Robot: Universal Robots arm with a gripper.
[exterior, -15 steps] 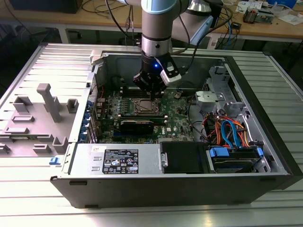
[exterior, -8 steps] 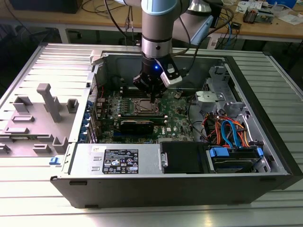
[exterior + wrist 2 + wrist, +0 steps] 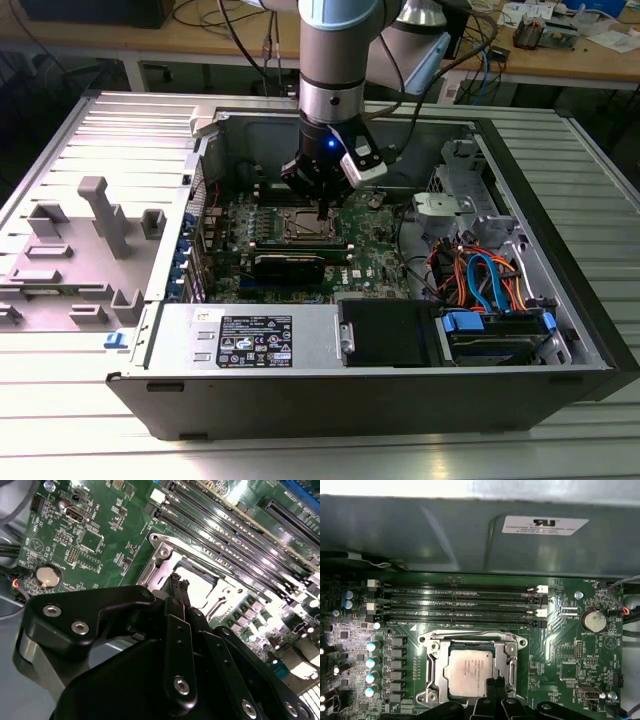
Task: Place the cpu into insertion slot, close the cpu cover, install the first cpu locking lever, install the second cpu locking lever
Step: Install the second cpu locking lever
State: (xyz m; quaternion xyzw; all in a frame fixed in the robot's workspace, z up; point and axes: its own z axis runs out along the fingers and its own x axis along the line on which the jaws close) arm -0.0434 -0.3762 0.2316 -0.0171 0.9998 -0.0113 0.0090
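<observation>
The open grey metal computer case (image 3: 560, 330) lies on its side with the green motherboard (image 3: 375, 262) exposed. The black gripper (image 3: 322, 208) hangs low over the square grey-rimmed insertion slot (image 3: 470, 667). The thin silver-grey cpu cover (image 3: 436, 667) lies flat around the dull silver square cpu (image 3: 468, 672), already seated in the slot. The jaws appear drawn together, tips at the cover's edge. Judged: the work is at the cover or lever stage; fine, low contact is called for. The first wrist view shows the seated chip plainly; the exterior view shows the arm's position.

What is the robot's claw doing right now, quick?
Claw: shut, fingertips together at the cpu cover over the cpu.
</observation>
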